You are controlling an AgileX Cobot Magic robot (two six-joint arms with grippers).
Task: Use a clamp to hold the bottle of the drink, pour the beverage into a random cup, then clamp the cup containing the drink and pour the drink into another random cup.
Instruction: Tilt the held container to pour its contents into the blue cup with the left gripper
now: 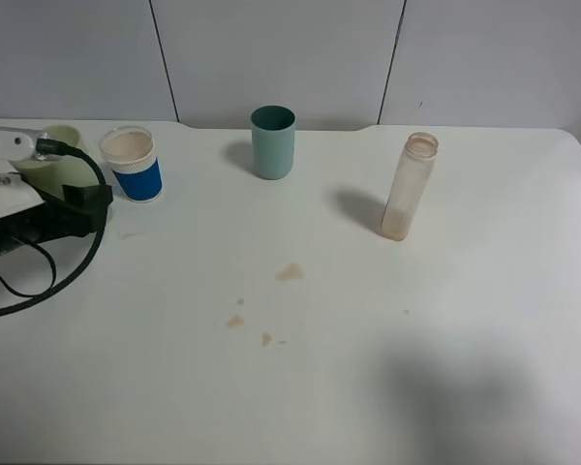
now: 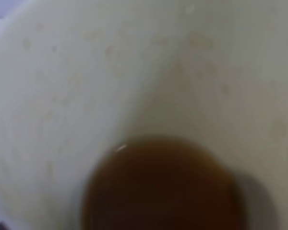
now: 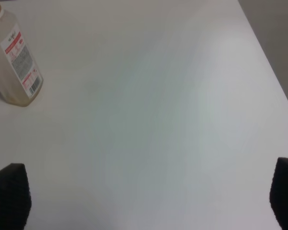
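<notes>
left gripper clamped on the yellow-green cup at far left of the table, just beside the blue-sleeved cup. tea pooled inside. right gripper open, holding nothing. tip slow, lip over the blue rim; spills show it splashes.

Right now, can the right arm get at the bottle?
Probably yes. The right gripper hangs open and empty over bare table, and the bottle stands upright on its own, off to one side of it. Nothing shows between them; the teal cup stands well apart from the bottle.
</notes>
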